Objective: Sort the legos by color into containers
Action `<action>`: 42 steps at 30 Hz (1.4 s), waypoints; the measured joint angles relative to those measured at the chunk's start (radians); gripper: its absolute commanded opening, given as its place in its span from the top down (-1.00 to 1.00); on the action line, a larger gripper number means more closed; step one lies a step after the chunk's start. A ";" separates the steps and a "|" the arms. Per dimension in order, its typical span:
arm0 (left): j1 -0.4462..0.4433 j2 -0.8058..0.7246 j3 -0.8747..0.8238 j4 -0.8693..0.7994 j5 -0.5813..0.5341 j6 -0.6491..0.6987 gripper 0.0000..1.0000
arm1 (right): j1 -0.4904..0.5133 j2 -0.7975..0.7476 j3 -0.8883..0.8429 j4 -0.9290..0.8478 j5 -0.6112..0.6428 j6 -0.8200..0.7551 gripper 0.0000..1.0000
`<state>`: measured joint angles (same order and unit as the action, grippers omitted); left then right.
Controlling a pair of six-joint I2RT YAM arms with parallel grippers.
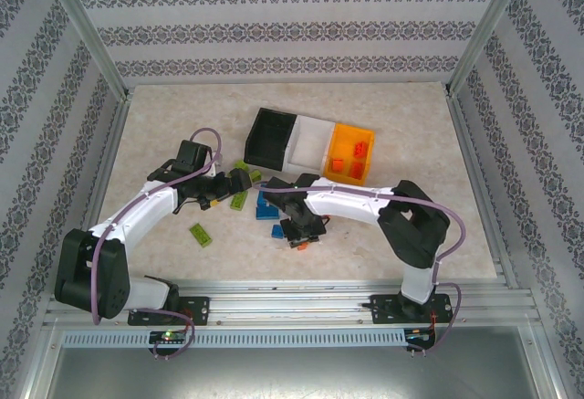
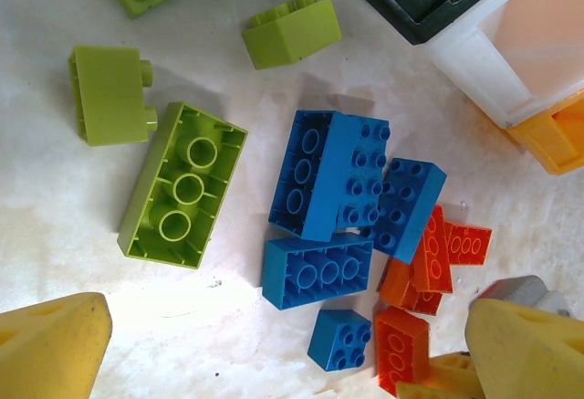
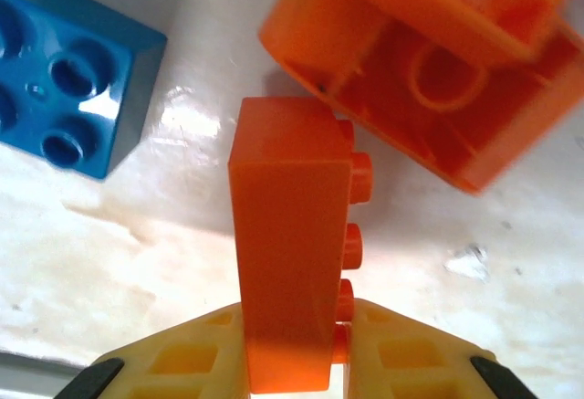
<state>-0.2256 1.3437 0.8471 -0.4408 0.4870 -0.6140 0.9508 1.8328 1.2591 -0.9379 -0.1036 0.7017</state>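
My right gripper (image 3: 294, 335) is shut on an orange-red lego (image 3: 287, 225), which stands on edge with its studs pointing right, low over the table. Another orange lego (image 3: 429, 79) and a blue one (image 3: 64, 79) lie just beyond it. In the top view the right gripper (image 1: 299, 230) sits over the pile of orange legos. My left gripper (image 2: 274, 353) hangs open above loose blue (image 2: 318, 271), green (image 2: 182, 184) and orange legos (image 2: 429, 253), holding nothing. The containers stand in a row: black (image 1: 265, 152), white (image 1: 315, 127) and orange-yellow (image 1: 354, 129), the last holding orange bricks.
Green legos lie scattered at the left of the pile (image 1: 201, 234), (image 1: 239, 200). The two arms are close together near the table's middle. Patterned walls and metal posts ring the table. The bins' corner shows at the top right of the left wrist view (image 2: 511, 43).
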 measured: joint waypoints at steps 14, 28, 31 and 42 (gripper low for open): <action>0.005 0.074 0.013 0.038 0.035 -0.019 -0.96 | -0.315 -0.317 0.167 -0.180 0.043 -0.024 0.51; 0.005 0.080 0.063 0.020 0.036 -0.015 -0.97 | -0.614 -0.021 0.328 -0.102 -0.002 -0.145 0.52; 0.005 0.090 0.086 0.017 0.036 -0.011 -0.96 | -0.621 0.037 0.341 -0.079 -0.017 -0.153 0.52; 0.005 0.098 0.091 -0.024 0.035 0.011 -0.99 | -0.621 0.132 0.402 -0.051 -0.037 -0.160 0.52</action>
<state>-0.2203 1.4422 0.9382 -0.4652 0.5220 -0.6025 0.3294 1.9652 1.6608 -0.9894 -0.1406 0.5419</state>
